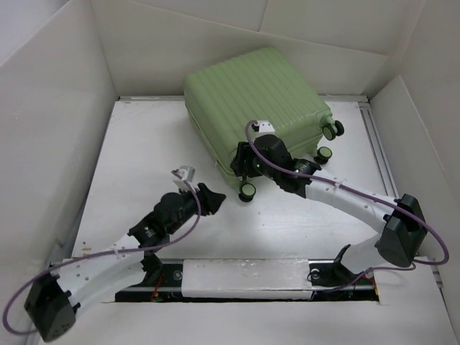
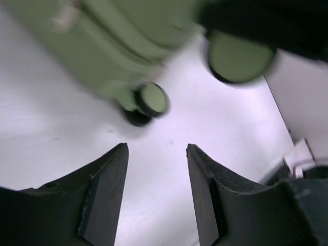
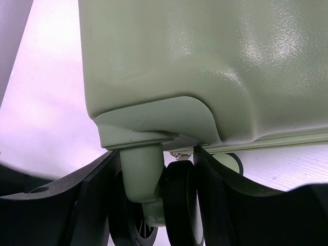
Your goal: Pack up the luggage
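The green luggage (image 1: 251, 93) lies zipped up on a white table (image 1: 144, 158), with white walls (image 1: 57, 86) all around. The right gripper (image 3: 156, 161) pinches one wheel (image 3: 179, 205). The left gripper (image 2: 156, 148) has its fingers apart, holding nothing.

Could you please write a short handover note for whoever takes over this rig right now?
Pale green ribbed hard-shell suitcase: lying flat on the white table, lid shut.
Left end effector: open, empty, hovering near it.
Right end effector: seems clamped on a black-and-green caster wheel at its near corner.
Done: case closed, no loose items in view.
Left: likely repositioning or zipping; contents hidden.
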Available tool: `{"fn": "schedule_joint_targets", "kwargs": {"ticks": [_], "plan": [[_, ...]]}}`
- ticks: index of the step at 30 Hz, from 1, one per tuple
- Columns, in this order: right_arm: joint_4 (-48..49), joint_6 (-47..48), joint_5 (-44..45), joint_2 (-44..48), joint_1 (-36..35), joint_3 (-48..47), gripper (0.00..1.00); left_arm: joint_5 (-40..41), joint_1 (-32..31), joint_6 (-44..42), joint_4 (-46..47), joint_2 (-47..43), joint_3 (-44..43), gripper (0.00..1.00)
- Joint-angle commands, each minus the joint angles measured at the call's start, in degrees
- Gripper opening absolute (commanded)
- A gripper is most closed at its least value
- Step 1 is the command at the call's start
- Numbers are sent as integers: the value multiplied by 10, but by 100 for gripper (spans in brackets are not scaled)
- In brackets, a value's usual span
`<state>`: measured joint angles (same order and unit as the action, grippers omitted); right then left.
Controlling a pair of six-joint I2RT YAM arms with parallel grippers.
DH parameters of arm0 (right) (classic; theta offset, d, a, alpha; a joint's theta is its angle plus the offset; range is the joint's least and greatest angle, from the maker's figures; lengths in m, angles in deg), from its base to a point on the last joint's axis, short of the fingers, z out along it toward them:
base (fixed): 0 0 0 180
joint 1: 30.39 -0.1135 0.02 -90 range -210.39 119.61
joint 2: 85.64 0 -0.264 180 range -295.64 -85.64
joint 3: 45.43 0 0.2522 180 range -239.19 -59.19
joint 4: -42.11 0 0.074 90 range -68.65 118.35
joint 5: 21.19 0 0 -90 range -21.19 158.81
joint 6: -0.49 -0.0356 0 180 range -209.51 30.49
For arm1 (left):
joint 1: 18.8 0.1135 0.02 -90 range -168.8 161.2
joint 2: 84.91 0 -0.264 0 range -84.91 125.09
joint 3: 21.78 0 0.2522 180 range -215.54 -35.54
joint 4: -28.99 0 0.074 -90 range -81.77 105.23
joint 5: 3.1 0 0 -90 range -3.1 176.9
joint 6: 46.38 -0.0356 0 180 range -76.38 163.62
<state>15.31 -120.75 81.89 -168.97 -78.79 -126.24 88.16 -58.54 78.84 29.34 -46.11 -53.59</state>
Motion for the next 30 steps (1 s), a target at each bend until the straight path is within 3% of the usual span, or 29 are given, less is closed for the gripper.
{"fn": "schedule_joint_targets", "kwargs": {"ticks": [1, 2, 5, 9, 16, 23, 30], "plan": [[86, 37, -31, -13, 26, -36, 0, 186, -136, -22, 80, 21, -22, 46], [86, 37, -36, -13, 26, -36, 0, 217, -201, -22, 94, 48, -22, 46], [86, 37, -41, -13, 26, -36, 0, 307, -255, -22, 103, 128, -71, 44], [86, 37, -41, -8, 15, -36, 0, 372, -255, -16, 112, 243, -111, 34], [86, 37, -58, 9, -3, -31, 0, 467, -255, -35, 129, 352, -175, 37], [93, 37, -69, 19, -20, -11, 0, 478, -255, -68, 191, 404, -188, 39], [129, 31, -98, 36, -37, 18, 0, 538, -255, -96, 197, 461, -231, 37]]}}
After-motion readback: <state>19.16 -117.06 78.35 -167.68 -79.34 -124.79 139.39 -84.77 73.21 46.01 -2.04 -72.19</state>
